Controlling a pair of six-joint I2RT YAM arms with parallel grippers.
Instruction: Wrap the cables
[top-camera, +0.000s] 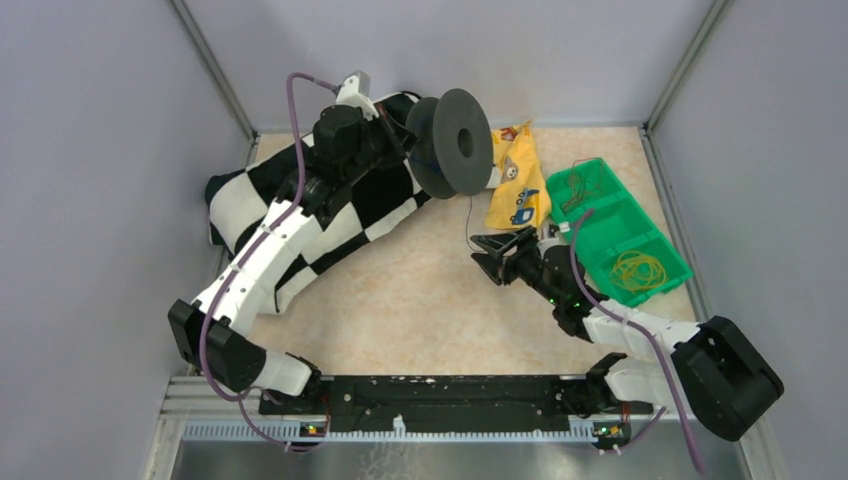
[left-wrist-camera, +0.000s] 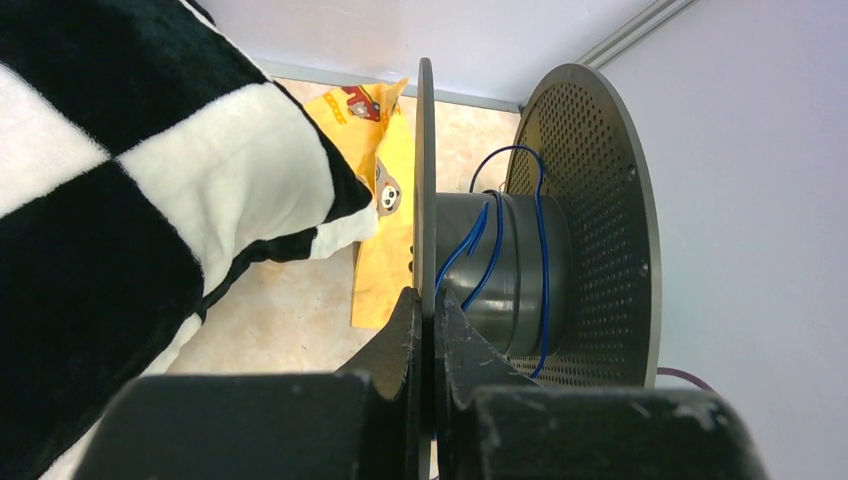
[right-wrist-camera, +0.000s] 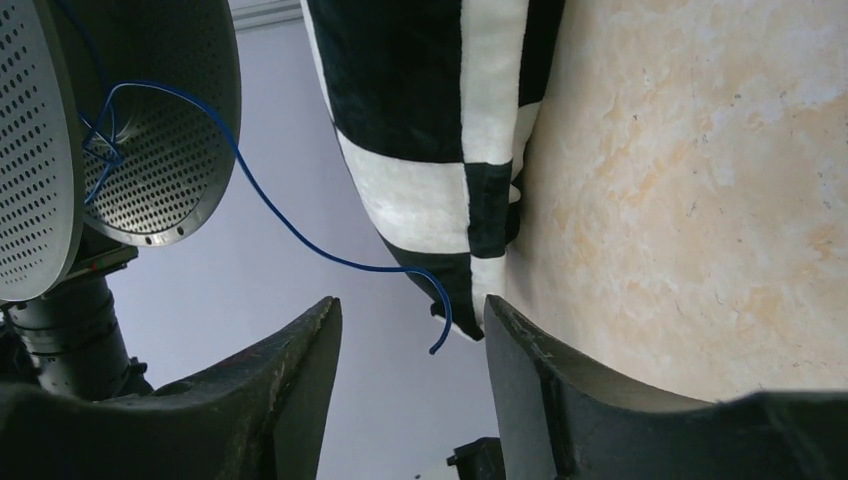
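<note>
The left pincer (left-wrist-camera: 425, 300) is clamped on the near flange of the spool (left-wrist-camera: 590, 220), holding it up at about 12 o'clock over the table (top-camera: 420, 290). A thin blue cable (left-wrist-camera: 541, 250) lies in a few loose turns round the hub. It trails down toward 5 o'clock to the right pincer (right-wrist-camera: 410, 305), whose jaws stand wide; its free end hangs between them, touching neither. At 3 o'clock a green tray (top-camera: 600, 165) holds a yellow coil (top-camera: 637, 270) in its near compartment and a dark tangle (top-camera: 575, 188) in the far one. A checked blanket (top-camera: 370, 215) lies at 10 o'clock.
</note>
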